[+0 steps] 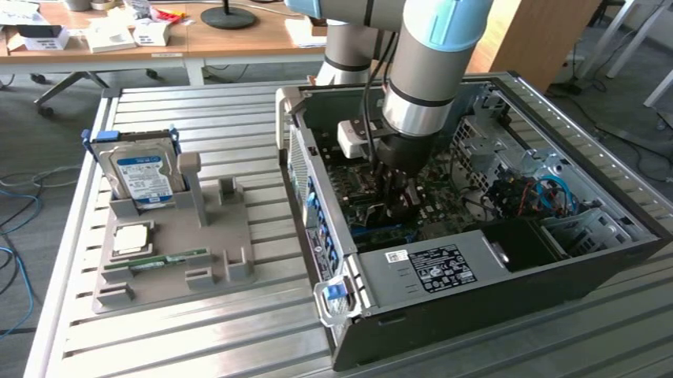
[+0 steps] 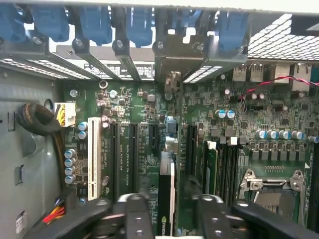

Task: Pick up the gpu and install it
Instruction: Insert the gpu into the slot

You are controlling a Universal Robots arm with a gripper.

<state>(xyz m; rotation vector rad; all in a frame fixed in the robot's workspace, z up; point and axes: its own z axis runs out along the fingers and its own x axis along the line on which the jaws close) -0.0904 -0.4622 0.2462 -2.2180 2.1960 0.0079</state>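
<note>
The gpu [image 2: 167, 181] stands on edge in a slot of the green motherboard [image 2: 129, 107], its metal bracket [image 2: 172, 82] reaching the case's rear slot openings. My gripper [image 2: 169, 204] straddles the card, one black finger [image 2: 135, 214] on each side with a gap between pads and card, so it stands open and holds nothing. In the exterior view the gripper [image 1: 399, 206] is lowered deep into the open computer case [image 1: 494, 276], over the motherboard, and the arm hides the card there.
A grey fixture [image 1: 173, 279] on the slatted table at the exterior view's left holds an upright silver hard drive [image 1: 147, 175], a square chip [image 1: 131, 236] and a narrow green memory stick [image 1: 169, 258]. Inside the case are a processor socket [image 2: 271, 186], memory slots, cables and drive bays.
</note>
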